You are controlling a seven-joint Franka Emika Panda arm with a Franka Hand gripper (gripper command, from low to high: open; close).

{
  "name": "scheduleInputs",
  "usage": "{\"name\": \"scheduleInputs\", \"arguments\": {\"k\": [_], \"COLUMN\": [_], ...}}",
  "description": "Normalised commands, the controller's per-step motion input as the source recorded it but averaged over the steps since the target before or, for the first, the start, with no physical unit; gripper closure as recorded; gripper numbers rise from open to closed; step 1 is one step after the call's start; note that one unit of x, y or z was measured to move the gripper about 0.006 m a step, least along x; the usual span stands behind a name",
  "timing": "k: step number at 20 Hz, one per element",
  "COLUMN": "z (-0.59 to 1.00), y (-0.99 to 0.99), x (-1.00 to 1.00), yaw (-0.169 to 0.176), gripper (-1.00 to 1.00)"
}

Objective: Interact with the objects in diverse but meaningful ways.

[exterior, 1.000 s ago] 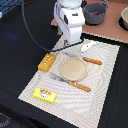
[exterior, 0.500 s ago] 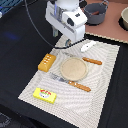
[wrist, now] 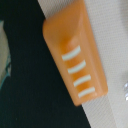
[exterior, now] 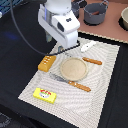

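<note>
The loaf [exterior: 46, 63] lies on the mat's [exterior: 100, 90] edge, just beside the plate [exterior: 74, 69], straight below the wrist camera. Gripper hidden; partly open. Best descend centred and close across the loaf's narrow sides.

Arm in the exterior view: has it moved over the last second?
Yes. Its head has swung toward that view's left, from above the plate toward the bread loaf, which now fills the wrist view.
</note>
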Motion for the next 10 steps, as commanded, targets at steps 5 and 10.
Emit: {"name": "scheduleInputs", "arguments": {"k": [5, 10], "z": [-0.19, -0.16], "y": [-0.32, -0.07], "x": [-0.35, -0.29], "yaw": [0.146, 0.190], "gripper": [-1.00, -1.00]}}
